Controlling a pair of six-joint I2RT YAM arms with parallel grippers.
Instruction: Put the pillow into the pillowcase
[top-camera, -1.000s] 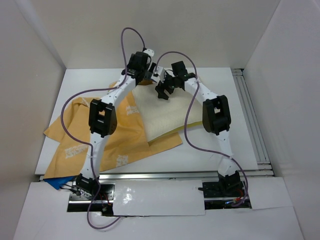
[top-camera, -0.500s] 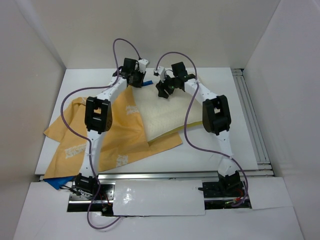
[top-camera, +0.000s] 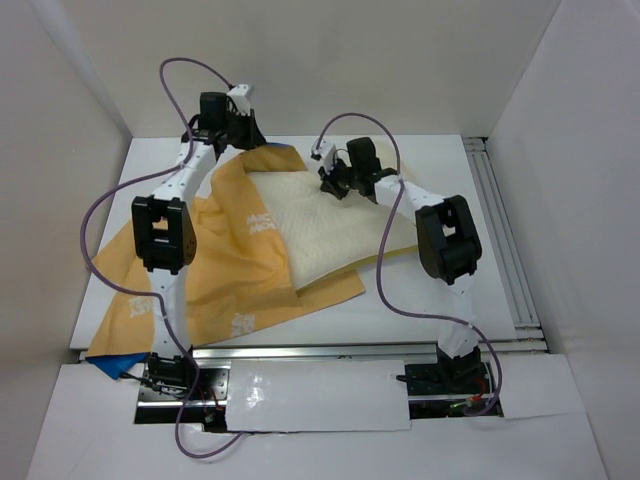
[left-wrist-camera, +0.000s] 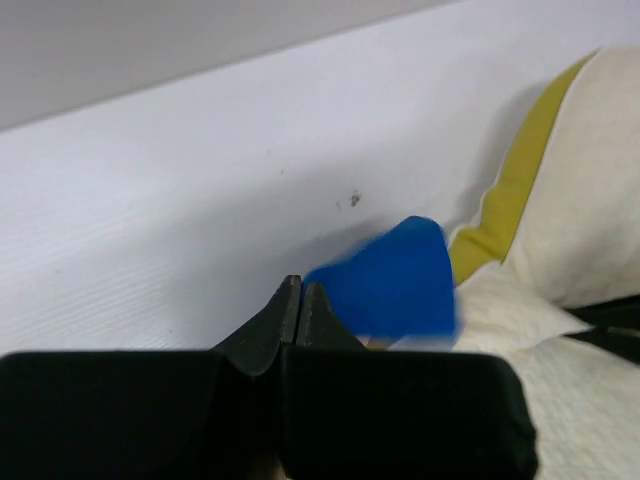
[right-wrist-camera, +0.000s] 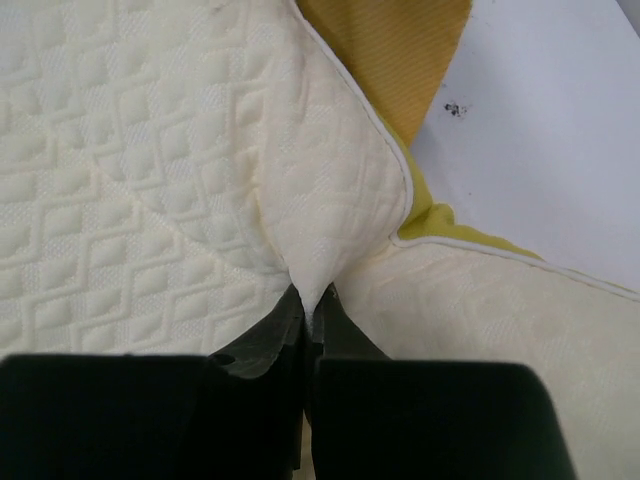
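The cream quilted pillow (top-camera: 320, 230) lies mid-table, its left part on the orange pillowcase (top-camera: 220, 270). At the back left my left gripper (top-camera: 245, 135) is raised, shut on the pillowcase's far edge, and the cloth rises to it. In the left wrist view the jaws (left-wrist-camera: 300, 295) are pressed together, with a blue flap of the pillowcase (left-wrist-camera: 395, 285) beside them and the pillow (left-wrist-camera: 590, 200) to the right. My right gripper (top-camera: 333, 185) is shut on a pinched fold of the pillow (right-wrist-camera: 150, 150) at its far edge (right-wrist-camera: 312, 305); orange pillowcase (right-wrist-camera: 400, 50) shows beyond.
Metal rails (top-camera: 505, 240) run along the table's right side. White walls close in the left, back and right. A blue corner of the cloth (top-camera: 110, 365) hangs over the front left edge. Purple cables loop above both arms.
My left gripper has closed on the pillowcase edge and swung left and up, pulling the cloth. My right gripper has closed on the pillow's far edge.
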